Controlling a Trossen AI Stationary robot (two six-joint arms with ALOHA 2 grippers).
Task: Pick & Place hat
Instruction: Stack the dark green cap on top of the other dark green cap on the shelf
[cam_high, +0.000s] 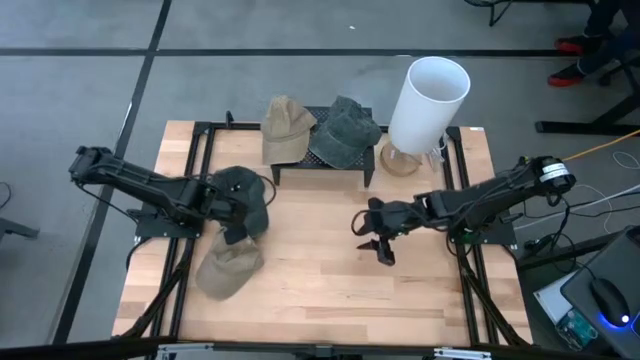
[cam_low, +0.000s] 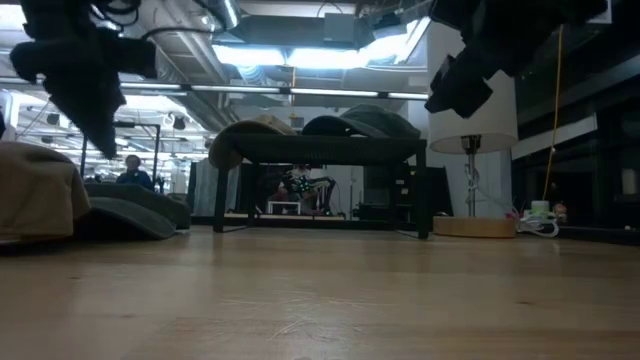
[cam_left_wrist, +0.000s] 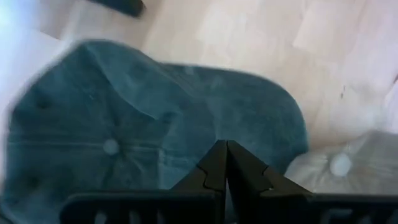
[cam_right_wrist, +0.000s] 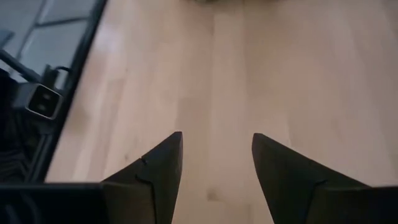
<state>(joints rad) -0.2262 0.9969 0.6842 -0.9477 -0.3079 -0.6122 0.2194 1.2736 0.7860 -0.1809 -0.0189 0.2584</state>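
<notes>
On your light wooden table (cam_high: 320, 280), the dark green cloth cap (cam_high: 243, 200) lies beside a tan cap (cam_high: 228, 266). Your left gripper (cam_left_wrist: 225, 163), fingers pressed together, sits over the green cap, not pinching its fabric. Your right gripper (cam_high: 380, 243) hovers mid-table, fingers spread.

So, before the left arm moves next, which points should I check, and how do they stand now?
1. Left gripper over the dark hat: ok.
2. Its fingers closed together: ok; whether they pinch fabric: no.
3. Tan hat lies touching the dark hat, may drag: not ok.
4. Rack has free room, two hats already on it: cannot tell.
5. Right gripper open above bare wood, away from the hats: ok.
</notes>
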